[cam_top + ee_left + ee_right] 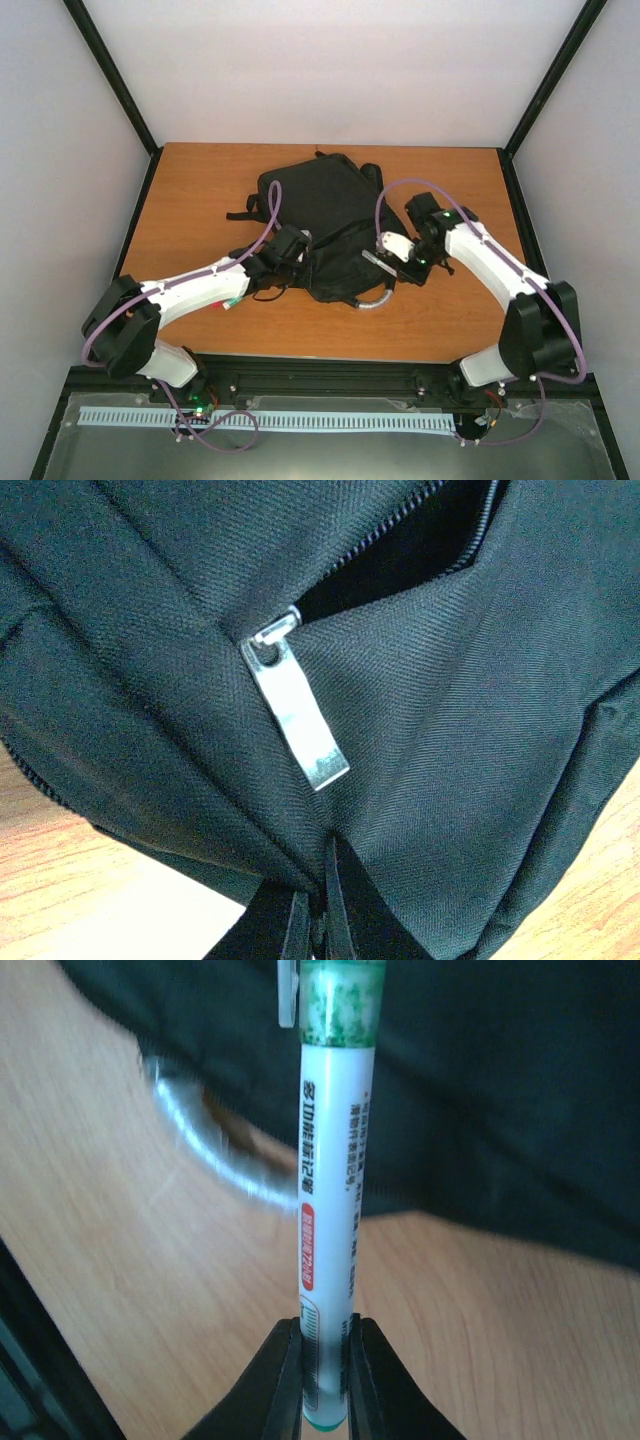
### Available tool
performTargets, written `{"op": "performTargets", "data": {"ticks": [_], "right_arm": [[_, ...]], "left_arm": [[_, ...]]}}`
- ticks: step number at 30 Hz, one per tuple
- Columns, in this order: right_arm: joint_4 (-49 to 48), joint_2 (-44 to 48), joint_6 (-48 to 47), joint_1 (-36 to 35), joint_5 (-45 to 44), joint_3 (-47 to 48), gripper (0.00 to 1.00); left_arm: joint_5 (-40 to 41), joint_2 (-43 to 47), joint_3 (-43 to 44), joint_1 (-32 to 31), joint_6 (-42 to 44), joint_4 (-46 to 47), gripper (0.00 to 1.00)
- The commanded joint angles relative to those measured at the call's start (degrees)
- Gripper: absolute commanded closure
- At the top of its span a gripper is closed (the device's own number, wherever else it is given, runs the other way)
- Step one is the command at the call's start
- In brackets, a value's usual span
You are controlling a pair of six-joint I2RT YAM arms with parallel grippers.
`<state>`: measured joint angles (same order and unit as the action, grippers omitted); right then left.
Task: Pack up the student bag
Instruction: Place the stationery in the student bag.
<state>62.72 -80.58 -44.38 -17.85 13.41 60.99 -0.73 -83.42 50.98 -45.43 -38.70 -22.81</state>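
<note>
L gripper (318, 925) pinches student bag (322, 205) fabric below zip pull (297, 715); R gripper (325, 1380) clamps marker (330, 1160) near bag edge.

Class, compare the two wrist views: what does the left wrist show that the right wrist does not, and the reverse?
Left wrist only: a silver metal zipper pull by a partly open zip, the left gripper pinching fabric. Right wrist only: a white pen with a green band clamped in the right gripper, and a silvery-grey curved handle. Both: the large black fabric backpack on the brown wooden table.
</note>
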Motion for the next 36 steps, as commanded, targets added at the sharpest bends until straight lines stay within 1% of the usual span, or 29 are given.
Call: {"op": "performTargets", "data": {"ticks": [1, 7, 16, 20, 23, 24, 27, 30, 32, 36], "right_arm": [[-3.28, -6.92, 12.23, -3.55, 1.84, 5.92, 0.97], [-4.22, -16.38, 18.27, -4.21, 1.82, 14.50, 0.97], [-3.96, -29.05, 23.15, -6.12, 1.41, 27.88, 0.97], [-2.74, -33.20, 25.78, -6.41, 6.78, 34.27, 0.97], [-4.20, -34.27, 27.63, -6.50, 10.31, 37.46, 0.97], [-5.57, -34.11, 28.18, -6.50, 11.44, 37.61, 0.96], [-9.05, -33.58, 28.99, -6.50, 12.45, 35.56, 0.76], [-10.44, -32.03, 27.42, -6.50, 13.07, 31.90, 0.65], [-12.41, -28.96, 26.95, -6.50, 12.71, 28.33, 0.56], [-14.21, -22.56, 25.83, -6.50, 8.54, 23.06, 0.48]], "left_arm": [[0.43, 3.36, -0.73, -0.27, -1.66, 4.75, 0.99], [0.29, 5.54, -2.90, -0.27, -1.91, 4.90, 0.99], [0.68, 8.23, -5.23, -0.27, -2.51, 4.62, 0.99], [0.80, 8.81, -5.81, -0.27, -2.59, 4.32, 0.99], [1.06, 9.10, -6.27, -0.27, -2.64, 4.23, 0.99], [1.15, 9.07, -6.45, -0.27, -2.66, 4.26, 0.99], [0.94, 8.68, -6.38, -0.27, -2.79, 4.37, 0.99], [0.78, 8.86, -6.24, -0.27, -2.55, 4.07, 0.99], [1.03, 9.11, -5.99, -0.27, -2.36, 3.44, 0.99], [1.28, 9.75, -5.86, -0.27, -1.92, 2.24, 0.99]]}}
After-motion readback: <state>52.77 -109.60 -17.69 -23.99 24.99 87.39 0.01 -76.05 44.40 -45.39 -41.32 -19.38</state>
